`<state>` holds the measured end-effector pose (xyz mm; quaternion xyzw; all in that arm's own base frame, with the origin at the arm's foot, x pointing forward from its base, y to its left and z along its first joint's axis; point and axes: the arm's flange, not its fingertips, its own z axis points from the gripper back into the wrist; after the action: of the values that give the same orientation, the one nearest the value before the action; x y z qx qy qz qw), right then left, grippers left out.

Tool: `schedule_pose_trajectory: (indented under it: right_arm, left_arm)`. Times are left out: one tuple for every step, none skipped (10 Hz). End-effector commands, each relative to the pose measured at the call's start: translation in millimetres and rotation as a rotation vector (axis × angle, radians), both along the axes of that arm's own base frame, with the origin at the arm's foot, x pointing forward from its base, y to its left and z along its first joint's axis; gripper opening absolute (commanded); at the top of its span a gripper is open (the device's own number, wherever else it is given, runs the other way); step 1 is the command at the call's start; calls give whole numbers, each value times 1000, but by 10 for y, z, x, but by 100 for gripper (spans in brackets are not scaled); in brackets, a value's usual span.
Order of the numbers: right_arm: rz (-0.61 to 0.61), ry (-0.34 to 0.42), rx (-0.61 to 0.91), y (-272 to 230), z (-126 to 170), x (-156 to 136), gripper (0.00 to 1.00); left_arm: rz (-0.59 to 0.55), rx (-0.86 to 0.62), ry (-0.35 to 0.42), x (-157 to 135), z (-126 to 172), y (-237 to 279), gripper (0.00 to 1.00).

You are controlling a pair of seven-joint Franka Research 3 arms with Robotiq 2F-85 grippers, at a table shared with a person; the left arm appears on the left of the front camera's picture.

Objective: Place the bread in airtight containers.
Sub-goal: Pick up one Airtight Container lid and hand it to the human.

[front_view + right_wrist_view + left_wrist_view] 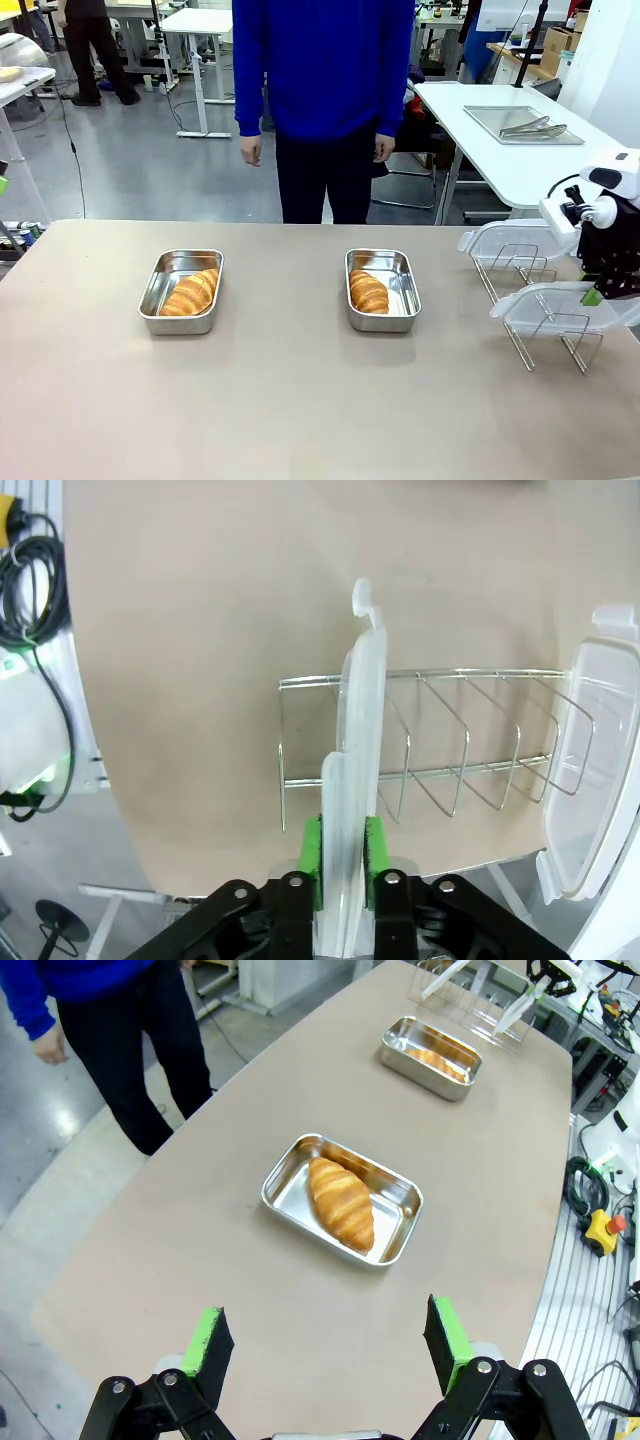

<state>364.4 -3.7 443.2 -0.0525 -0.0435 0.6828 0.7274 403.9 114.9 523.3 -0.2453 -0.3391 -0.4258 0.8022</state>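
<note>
Tan table (300,410) largely bare, two steel tubs (178,323) (382,322) holding croissants (190,293) (368,293), left fingers (209,1345) wide, right fingers (311,865) clamping lid (360,730) at right edge

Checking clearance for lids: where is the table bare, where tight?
Bare: the gap between the left tub and right tub, and the near strip of table before them. Crowded: the right end, with the wire rack, far lid, and right gripper shut on the near lid.

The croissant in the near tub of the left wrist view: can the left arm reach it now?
Probably yes: its open fingers face the croissant, bare table lies between, and the tub has no lid.
</note>
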Motion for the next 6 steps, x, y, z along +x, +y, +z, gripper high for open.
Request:
schedule_pose_trajectory:
  right_arm:
    - [-14,-32,-27,8,-68,-123,0]
    - [-8,-36,-29,12,-59,-134,0]
    - [-6,-46,-37,16,-38,-154,0]
    - [-11,-65,-28,15,7,-169,0]
    - [-47,-104,71,1,99,-150,0]
    - [-65,-74,7,-8,228,-157,0]
  left_arm:
    - [-14,11,-2,-13,14,9,100]
    - [-14,11,-2,-13,14,9,100]
    - [-14,11,-2,-13,14,9,100]
    - [-14,11,-2,-13,14,9,100]
    - [-14,11,-2,-13,14,9,100]
    - [-14,11,-2,-13,14,9,100]
